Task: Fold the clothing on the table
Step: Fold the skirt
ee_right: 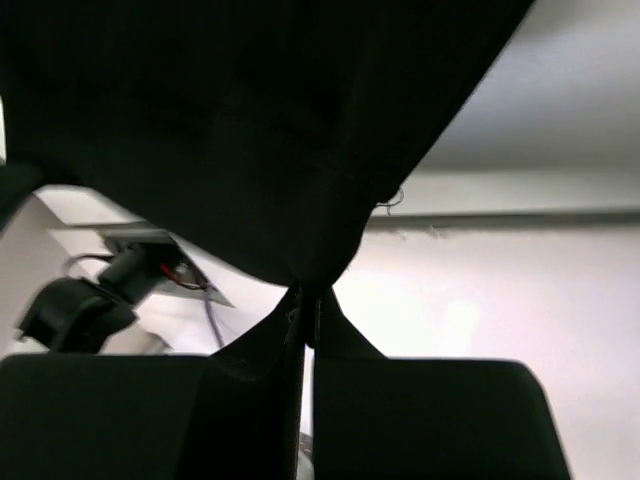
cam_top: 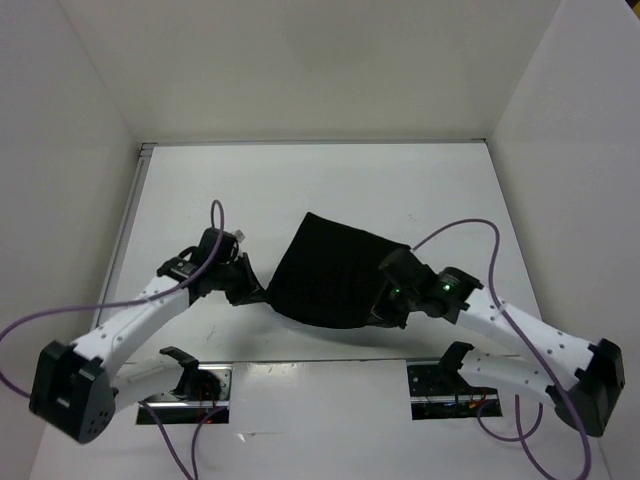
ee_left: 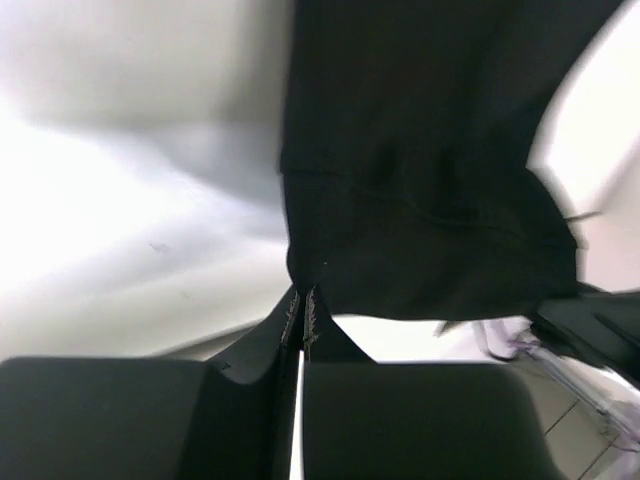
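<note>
The clothing (cam_top: 335, 275) is positioned over the table (cam_top: 300, 190), near the table centre and toward its near edge. The fabric is spread as a dark, roughly four-sided panel, with one corner pointing to the far side of the table.

The left gripper (cam_top: 250, 290) is located at the table's left-of-centre area. Its jaws are fully closed, pinching the left near corner of the clothing. The left wrist view shows the fabric running from the closed fingertips outward across the frame.

The right gripper (cam_top: 385, 310) is located right of the table centre. Its jaws are also fully closed, clamping the right near corner of the clothing. The right wrist view shows the fabric gathering into a fold at the fingertips.

The near edge of the clothing sags between the two grippers. Whether the far edge rests on the table cannot be determined.

Purple cables (cam_top: 470, 225) loop above the table at each arm.
</note>
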{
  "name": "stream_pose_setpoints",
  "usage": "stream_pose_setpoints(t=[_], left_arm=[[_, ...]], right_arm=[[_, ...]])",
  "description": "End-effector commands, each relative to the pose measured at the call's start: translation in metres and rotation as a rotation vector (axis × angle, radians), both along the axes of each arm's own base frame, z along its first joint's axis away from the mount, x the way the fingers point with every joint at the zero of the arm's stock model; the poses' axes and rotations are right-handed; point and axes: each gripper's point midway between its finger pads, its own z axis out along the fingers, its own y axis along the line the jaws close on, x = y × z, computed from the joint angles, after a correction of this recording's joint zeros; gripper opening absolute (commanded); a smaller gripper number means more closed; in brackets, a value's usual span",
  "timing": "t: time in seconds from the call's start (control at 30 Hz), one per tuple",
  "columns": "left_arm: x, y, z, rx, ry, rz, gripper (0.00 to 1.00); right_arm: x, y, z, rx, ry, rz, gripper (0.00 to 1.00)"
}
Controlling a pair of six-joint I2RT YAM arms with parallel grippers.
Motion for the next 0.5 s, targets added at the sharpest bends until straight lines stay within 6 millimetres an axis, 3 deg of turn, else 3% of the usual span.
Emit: stream_pose_setpoints(t=[0.0, 0.1, 0.3, 0.47], left_arm=[[-0.014, 0.010, 0.031, -0.022, -0.027, 0.086, 0.00], [-0.009, 0.008, 0.044, -0.054, -0.073, 0.097, 0.00], [0.009, -0.005, 0.041, -0.072, -0.053, 0.064, 0.00], [0.030, -0.011, 0.041, -0.059, -0.072, 0.067, 0.00]], right_arm=[[-0.012, -0.032, 0.022, -0.043, 0.020, -0.161, 0.00], [-0.005, -0.045, 0.028, -0.043, -0.008, -0.216, 0.00], [0.008, -0.055, 0.018, -0.087, -0.024, -0.232, 0.00], [0.032, -0.071, 0.026, -0.145, -0.086, -0.270, 0.00]])
